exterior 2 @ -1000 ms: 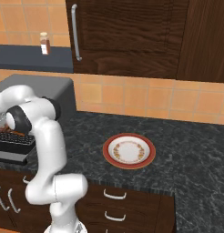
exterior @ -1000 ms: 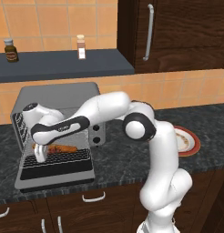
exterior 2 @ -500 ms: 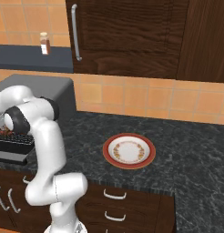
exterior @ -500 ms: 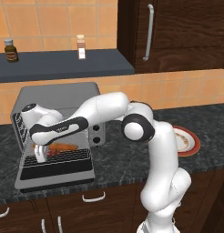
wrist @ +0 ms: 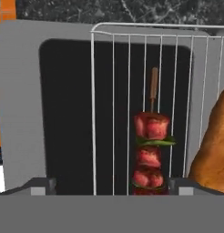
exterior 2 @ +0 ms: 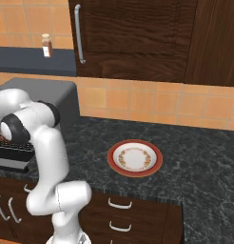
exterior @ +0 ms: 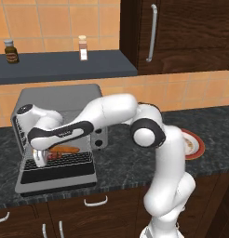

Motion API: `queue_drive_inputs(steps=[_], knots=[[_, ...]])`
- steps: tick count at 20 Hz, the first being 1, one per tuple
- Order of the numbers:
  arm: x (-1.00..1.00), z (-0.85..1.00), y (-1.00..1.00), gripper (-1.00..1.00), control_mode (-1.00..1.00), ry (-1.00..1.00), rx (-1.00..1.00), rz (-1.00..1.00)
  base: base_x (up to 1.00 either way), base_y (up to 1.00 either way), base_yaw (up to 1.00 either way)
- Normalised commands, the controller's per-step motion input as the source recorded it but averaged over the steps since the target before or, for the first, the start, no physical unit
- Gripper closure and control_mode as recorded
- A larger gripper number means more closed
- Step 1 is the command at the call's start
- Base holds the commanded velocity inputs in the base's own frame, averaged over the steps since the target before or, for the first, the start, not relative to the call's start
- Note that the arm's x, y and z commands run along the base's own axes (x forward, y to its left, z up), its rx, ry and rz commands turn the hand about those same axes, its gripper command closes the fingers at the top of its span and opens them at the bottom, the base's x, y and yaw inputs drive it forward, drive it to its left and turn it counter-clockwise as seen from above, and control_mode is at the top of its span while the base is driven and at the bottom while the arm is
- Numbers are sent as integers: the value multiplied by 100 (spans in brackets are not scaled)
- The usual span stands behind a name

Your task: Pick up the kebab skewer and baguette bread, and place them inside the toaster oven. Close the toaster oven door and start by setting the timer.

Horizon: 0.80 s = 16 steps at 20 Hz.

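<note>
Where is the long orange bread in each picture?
Left base view: the long tan-orange baguette loaf lies on the wire rack inside the grey metal toaster oven, at left.
Right base view: I cannot make it out; the white arm covers the oven mouth at the left edge.
Hand view: its rounded end sits at the right edge, beside the red chunky skewer.
Shared landmark: the toaster oven.

Kitchen: granite counter point(exterior 2: 195, 157), wooden cabinets point(exterior 2: 138, 38), tiled backsplash point(exterior 2: 152, 102).
</note>
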Motion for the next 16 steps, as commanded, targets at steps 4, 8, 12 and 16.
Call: queue_drive_inputs(steps=[4, 8, 12, 16], knots=[[-64, 24, 0, -100, -100, -11, 10, 0, 0, 0, 0], [-94, 5, -16, -100, -100, -3, 14, -12, 0, 0, 0], [-86, 0, -12, -100, -100, -6, 13, -51, 0, 0, 0], [-75, 0, -49, -100, -100, 0, 12, -53, 0, 0, 0]])
